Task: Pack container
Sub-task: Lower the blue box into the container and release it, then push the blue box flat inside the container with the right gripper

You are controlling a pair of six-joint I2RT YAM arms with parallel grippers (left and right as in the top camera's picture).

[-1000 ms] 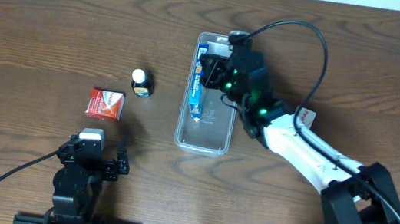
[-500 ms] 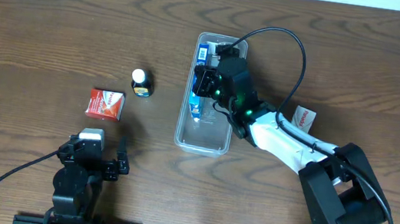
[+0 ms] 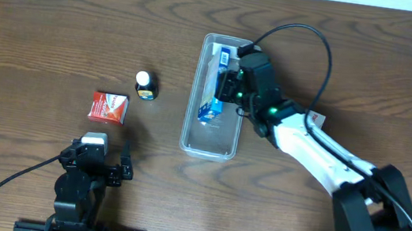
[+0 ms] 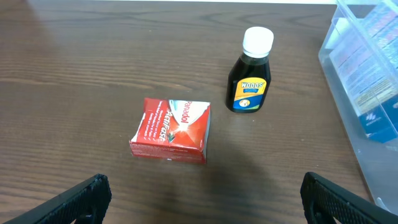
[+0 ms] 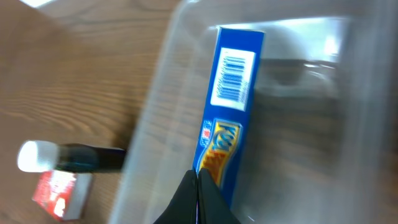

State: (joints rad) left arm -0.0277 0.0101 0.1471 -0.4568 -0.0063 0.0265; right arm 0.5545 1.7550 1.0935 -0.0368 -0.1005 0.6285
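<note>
The clear plastic container (image 3: 214, 142) lies lengthwise at the table's middle. A long blue box (image 3: 208, 106) lies inside it along its left half. It also shows in the right wrist view (image 5: 231, 99), with the container wall (image 5: 155, 124) beside it. My right gripper (image 3: 227, 86) (image 5: 199, 179) is shut, its fingertips pressed together with nothing between them, right at the box's side inside the container. My left gripper (image 4: 202, 199) is open and empty at the near left (image 3: 95, 169), short of a red box (image 4: 171, 129).
The red box (image 3: 108, 107) and a small dark bottle with a white cap (image 3: 144, 85) (image 4: 250, 81) stand left of the container. Both show in the right wrist view, the bottle (image 5: 68, 157) and the red box (image 5: 59, 190). A small white and red item (image 3: 315, 120) lies right of the right arm.
My right gripper has come down over the container and a little to the right. The blue box has shifted right and begun to tip over inside the container. The left arm has not moved.
</note>
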